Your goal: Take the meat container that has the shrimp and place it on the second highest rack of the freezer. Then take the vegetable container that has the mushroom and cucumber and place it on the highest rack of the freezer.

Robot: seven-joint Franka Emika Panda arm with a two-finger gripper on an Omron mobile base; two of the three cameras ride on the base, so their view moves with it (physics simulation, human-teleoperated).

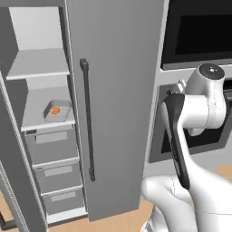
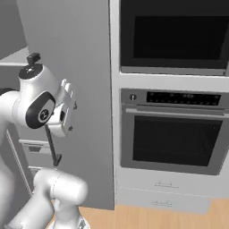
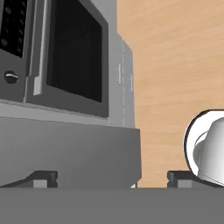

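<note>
Freezer (image 1: 115, 104) is the biggest thing: tall grey cabinet, door swung open, one long dark handle (image 1: 87, 120) down its front. Inside, two pale shelves, three grey drawers (image 1: 52, 147) stacked below them. One double oven (image 2: 172, 129) stands just beside the freezer on the right, black glass fronts, one knob on its panel. Wood floor (image 3: 175, 57) below.

Step, as I judge it: first half looks done. One meat tray (image 1: 58, 110) with one shrimp (image 1: 55, 110) sits on the lower shelf (image 1: 45, 118), the second highest rack. The highest rack (image 1: 38, 68) is bare. So the job is now at fetching the vegetable tray; the mushroom and cucumber are nowhere in these frames.

Arm (image 1: 206, 104) is folded back near the oven, well apart from the shelves. Gripper (image 3: 111, 181): two dark fingertips (image 3: 41, 179) stand wide apart in the hand view, nothing between them, pointing down past the oven front toward the floor.

Next move, my guess: base has to drive off to wherever the vegetable tray sits, take it with the open gripper, return, and lift it onto the top shelf while clearing the open door edge.

Count: one freezer, one oven, two shelves, three drawers, one tray, one shrimp.
</note>
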